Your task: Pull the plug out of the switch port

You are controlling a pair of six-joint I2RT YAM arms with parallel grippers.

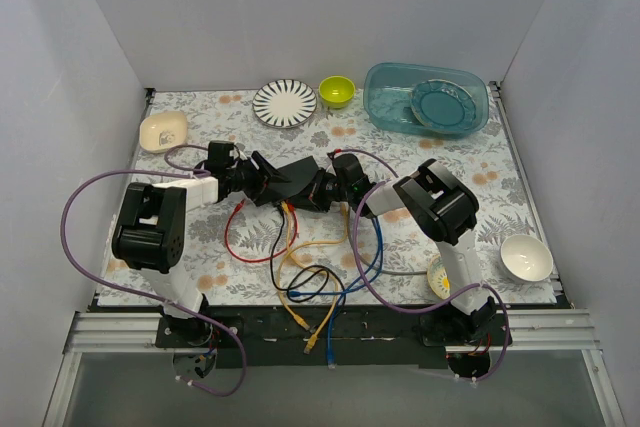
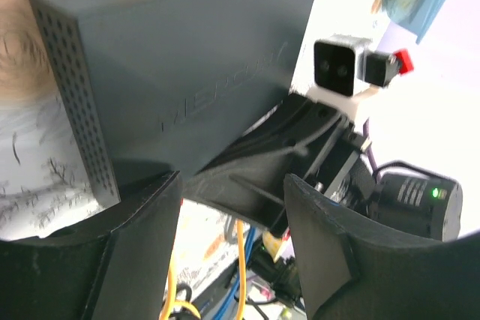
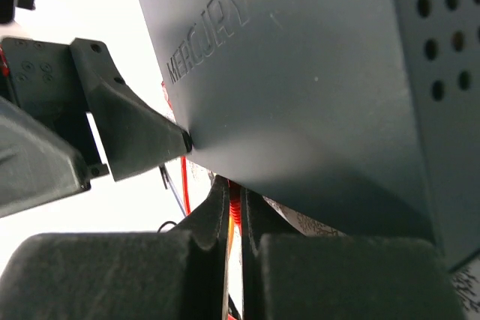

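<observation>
The switch [image 1: 292, 175] is a flat matte-black box in the middle of the table, tilted between my two grippers. It fills the left wrist view [image 2: 187, 58] and the right wrist view [image 3: 315, 73]. My left gripper [image 1: 262, 182] is at its left end, jaws wide apart [image 2: 234, 185], one fingertip [image 2: 169, 185] against the switch's lower edge. My right gripper [image 1: 322, 190] is at the switch's near long edge and shut [image 3: 235, 192] on the red plug's ribbed boot [image 3: 236, 211]. The port itself is hidden under the box. The red cable [image 1: 232, 237] loops off to the near left.
Yellow and black cables [image 1: 320, 277] trail from the switch to the table's front edge, with a blue one to their right. At the back stand a striped plate [image 1: 285, 103], a green bowl [image 1: 337, 91] and a blue tub [image 1: 392, 112] holding a teal plate. A cream dish [image 1: 163, 130] is far left and a white bowl [image 1: 526, 257] near right.
</observation>
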